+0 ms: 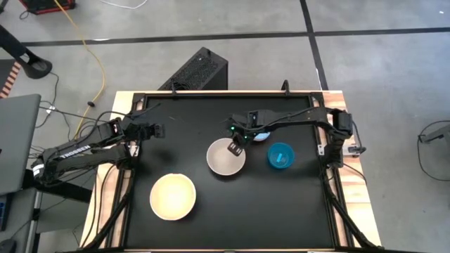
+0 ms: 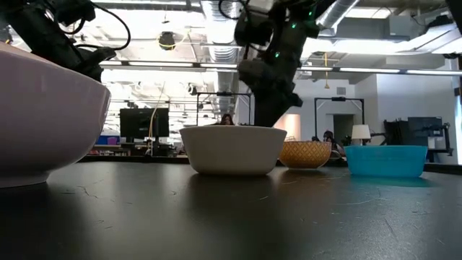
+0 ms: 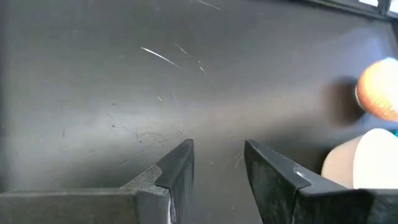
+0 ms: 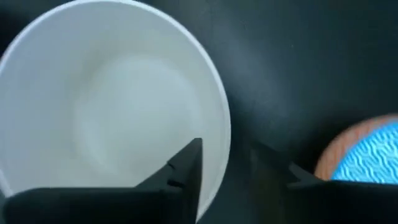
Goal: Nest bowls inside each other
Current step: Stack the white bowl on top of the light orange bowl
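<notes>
A beige bowl (image 1: 225, 160) stands upright at the table's middle. My right gripper (image 4: 227, 168) hangs over its far right rim, open, with one finger above the inside and one outside; I see no touch. To the right stands a teal-blue bowl (image 1: 280, 156). Behind it, partly under my right arm, an orange-pink bowl with a light blue inside shows. A large white bowl (image 1: 173, 197) sits near the front left. My left gripper (image 3: 217, 168) stays open over bare table at the far left.
The black table top (image 1: 232, 225) has free room along its near edge and at its near right. A black box (image 1: 200, 70) stands on the floor beyond the far edge. Cables run beside the left arm (image 1: 77, 151).
</notes>
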### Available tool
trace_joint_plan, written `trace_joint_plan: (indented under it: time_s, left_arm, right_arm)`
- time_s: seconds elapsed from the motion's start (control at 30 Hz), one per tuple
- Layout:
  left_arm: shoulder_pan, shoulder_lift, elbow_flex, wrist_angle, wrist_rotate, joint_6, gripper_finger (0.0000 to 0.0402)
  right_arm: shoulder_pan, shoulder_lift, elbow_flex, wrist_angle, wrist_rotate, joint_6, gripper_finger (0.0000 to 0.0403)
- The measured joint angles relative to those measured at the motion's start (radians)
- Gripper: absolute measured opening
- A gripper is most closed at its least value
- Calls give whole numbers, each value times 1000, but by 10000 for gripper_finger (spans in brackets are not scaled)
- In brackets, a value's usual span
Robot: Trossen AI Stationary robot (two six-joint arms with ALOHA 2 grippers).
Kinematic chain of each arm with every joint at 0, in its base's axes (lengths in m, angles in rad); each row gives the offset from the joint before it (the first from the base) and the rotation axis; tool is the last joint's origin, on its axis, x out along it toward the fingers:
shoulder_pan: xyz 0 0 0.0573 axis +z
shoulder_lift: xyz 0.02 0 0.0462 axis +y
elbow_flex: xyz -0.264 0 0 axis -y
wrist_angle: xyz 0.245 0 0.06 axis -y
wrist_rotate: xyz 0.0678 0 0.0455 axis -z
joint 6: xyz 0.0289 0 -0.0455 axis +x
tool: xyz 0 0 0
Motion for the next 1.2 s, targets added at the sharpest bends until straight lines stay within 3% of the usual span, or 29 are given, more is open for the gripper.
trace_joint_plan:
  time_s: [0.23,0.43,0.57,0.8,0.93,1.2]
  left_arm:
    - [0,0,0,3,-9,51,130]
    - [0,0,0,-3,0,117,130]
    - [0,0,0,-4,21,142,130]
    - [0,0,0,0,14,174,130]
    - [0,0,0,6,14,187,130]
    - [0,0,0,6,22,187,130]
  right_arm:
    - [-17,57,0,56,1,-26,200]
    - [-15,101,1,92,-2,16,208]
    - [1,122,0,86,-8,70,169]
    - [36,120,6,108,-24,115,19]
    - [55,119,68,81,-96,117,17]
    - [139,126,284,148,-109,145,5]
